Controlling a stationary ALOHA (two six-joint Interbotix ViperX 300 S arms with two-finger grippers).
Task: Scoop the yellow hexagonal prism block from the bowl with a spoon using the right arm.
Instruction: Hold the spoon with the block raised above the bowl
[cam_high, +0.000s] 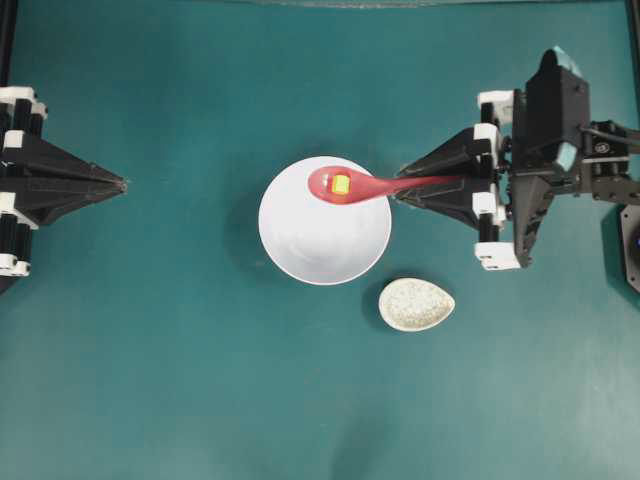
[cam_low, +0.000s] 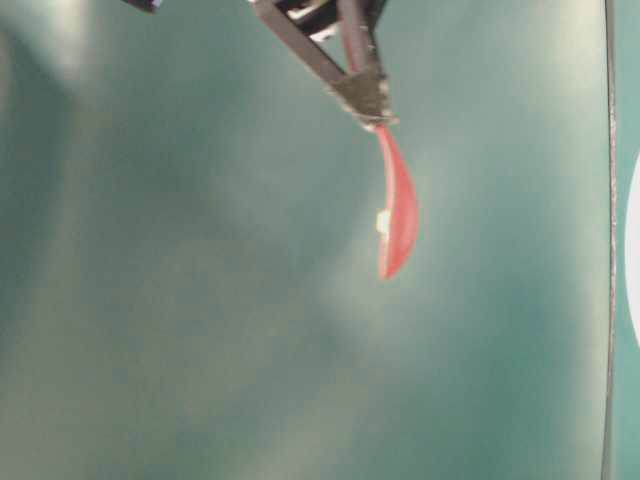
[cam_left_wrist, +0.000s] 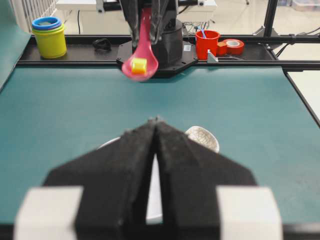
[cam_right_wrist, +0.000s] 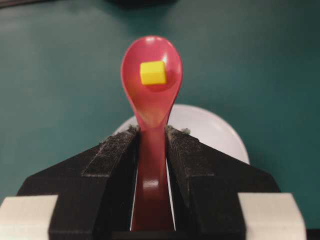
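Above one bowl (cam_high: 325, 235), the right gripper (cam_high: 402, 188) pinches one spoon (cam_high: 350, 186) holding one tiny yellow block (cam_high: 341, 185); left gripper (cam_high: 122, 183) pressed together

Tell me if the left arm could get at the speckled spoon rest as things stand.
Probably yes: the spoon rest lies uncovered beside the bowl; the left gripper, jaws shut and empty, would only have to skirt that bowl.

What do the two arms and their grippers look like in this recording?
Both are matte black. Each gripper, left gripper and right gripper, tapers to a pointed wedge with white blocks at its base. The right arm carries teal-tipped parts and thin dark cables. The fingers have rough, grey-flecked padding.
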